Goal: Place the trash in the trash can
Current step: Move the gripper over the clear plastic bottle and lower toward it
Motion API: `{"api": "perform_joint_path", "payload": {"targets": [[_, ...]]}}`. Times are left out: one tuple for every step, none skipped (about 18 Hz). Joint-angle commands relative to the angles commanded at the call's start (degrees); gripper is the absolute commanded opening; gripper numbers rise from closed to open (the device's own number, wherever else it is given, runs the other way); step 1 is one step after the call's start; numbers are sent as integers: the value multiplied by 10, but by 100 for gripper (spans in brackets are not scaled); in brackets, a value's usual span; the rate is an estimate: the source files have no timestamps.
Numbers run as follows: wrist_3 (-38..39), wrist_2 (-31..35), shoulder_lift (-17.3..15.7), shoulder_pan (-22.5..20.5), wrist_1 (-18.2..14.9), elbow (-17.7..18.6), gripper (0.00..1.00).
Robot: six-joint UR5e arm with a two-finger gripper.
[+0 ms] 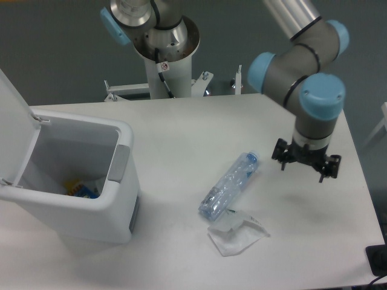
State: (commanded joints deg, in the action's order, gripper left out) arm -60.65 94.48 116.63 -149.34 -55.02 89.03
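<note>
Camera view: a single fixed view looked down on the table (pixel 181 133) from its front edge.
Table: the top was white; its far edge ran along the robot's mounting post.
Gripper: the gripper (pixel 305 165) pointed down above the right part of the table, nearer the right edge than the centre.
Gripper fingers: the two dark fingers (pixel 282 162) stood apart, with nothing between them.
Gripper contact: it touched none of the objects; it was near the bottle's cap end, to that end's right.
Bottle: the bottle (pixel 229 184) lay on its side near the centre of the table, slanted, with the cap end toward the far right and the base toward the front edge.
Bag: the bag (pixel 237 232) lay flat close to the front edge, just beside the base of the bottle; whether the two touched could not be told.
Trash can: the trash can (pixel 78 205) stood at the left edge of the table, well apart from the bottle and the bag.
Lid: the lid (pixel 13 130) was raised on the can's left side.
Side panel: the grey panel (pixel 121 163) faced the bottle.
Can contents: a small blue and yellow item (pixel 81 189) lay at the bottom; what it was could not be told.
</note>
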Motion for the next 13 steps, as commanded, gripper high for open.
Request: {"api": "perform_joint_path", "payload": {"targets": [[12,0,0,7,0,1,100],[31,0,0,13,1,6,100],[47,0,0,19,1,9,100],[54,0,0,25,1,9,100],[56,0,0,31,1,11,100],[55,0,1,37,1,13,100],[55,0,2,46,1,20,100],[55,0,2,50,1,32,100],[53,0,0,54,1,45,100],[51,-1,-3,63,0,57,100],[51,-1,-3,70,0,61,100],[52,-1,-2,76,0,62,100],[53,-1,2,82,1,63,100]]}}
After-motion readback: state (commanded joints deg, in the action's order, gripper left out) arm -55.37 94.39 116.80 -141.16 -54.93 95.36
